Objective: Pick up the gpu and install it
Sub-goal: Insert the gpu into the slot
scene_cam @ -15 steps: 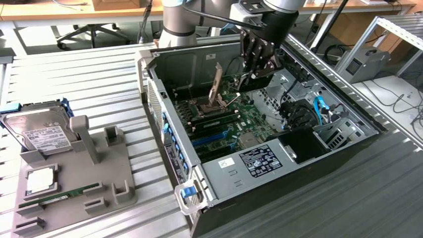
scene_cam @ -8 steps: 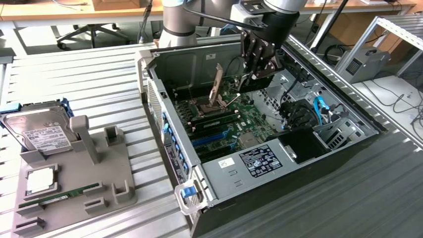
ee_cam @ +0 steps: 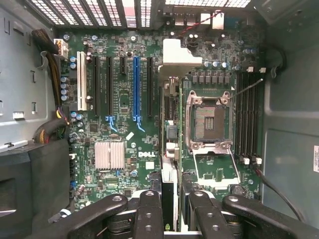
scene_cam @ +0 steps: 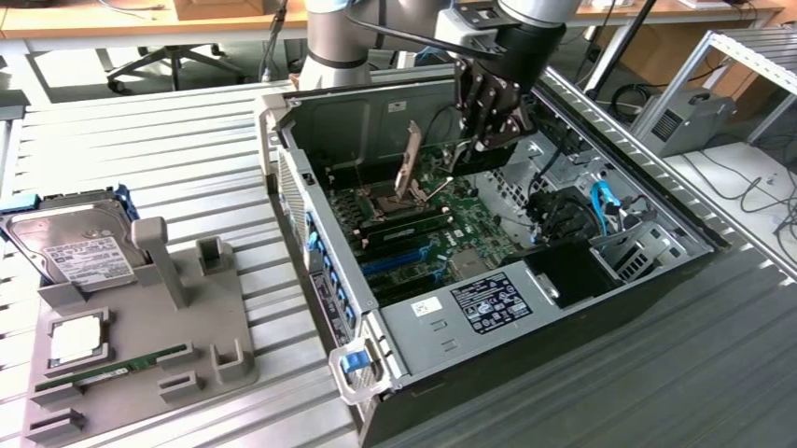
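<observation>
A robot gripper (scene_cam: 490,140) is hanging inside an open computer case (scene_cam: 373,317), its fingers (ee_cam: 149,214) closing on the gpu (ee_cam: 169,144), gripping the card edge-on so its lower edge is facing the motherboard (ee_cam: 124,124) and its expansion slots (ee_cam: 135,87). Beside the case, a grey parts holder (scene_cam: 187,327) is carrying a hard drive (scene_cam: 81,247), a RAM stick (scene_cam: 112,371) and a processor (scene_cam: 77,338).

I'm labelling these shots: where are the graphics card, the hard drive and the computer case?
graphics card (ee_cam: 169,149), wrist view, its upper edge.
hard drive (scene_cam: 77,247), exterior view, its white label.
computer case (scene_cam: 430,329), exterior view, its grey metal front panel.
</observation>
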You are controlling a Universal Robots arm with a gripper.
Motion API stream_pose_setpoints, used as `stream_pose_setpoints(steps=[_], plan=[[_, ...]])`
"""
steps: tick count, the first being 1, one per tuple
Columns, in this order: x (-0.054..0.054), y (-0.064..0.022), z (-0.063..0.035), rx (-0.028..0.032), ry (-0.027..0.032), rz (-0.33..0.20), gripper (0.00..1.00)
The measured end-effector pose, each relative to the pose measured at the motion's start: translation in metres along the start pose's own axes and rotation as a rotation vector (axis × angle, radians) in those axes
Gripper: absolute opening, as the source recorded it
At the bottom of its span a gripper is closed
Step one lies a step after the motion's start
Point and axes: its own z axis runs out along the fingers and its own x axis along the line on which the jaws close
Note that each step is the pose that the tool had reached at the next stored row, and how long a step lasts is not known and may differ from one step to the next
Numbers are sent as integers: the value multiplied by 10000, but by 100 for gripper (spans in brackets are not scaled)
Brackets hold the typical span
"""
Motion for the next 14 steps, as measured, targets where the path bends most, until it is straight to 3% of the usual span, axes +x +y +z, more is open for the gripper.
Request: stream_pose_setpoints(steps=[14], plan=[[103,2,2,-1,0,0,26]])
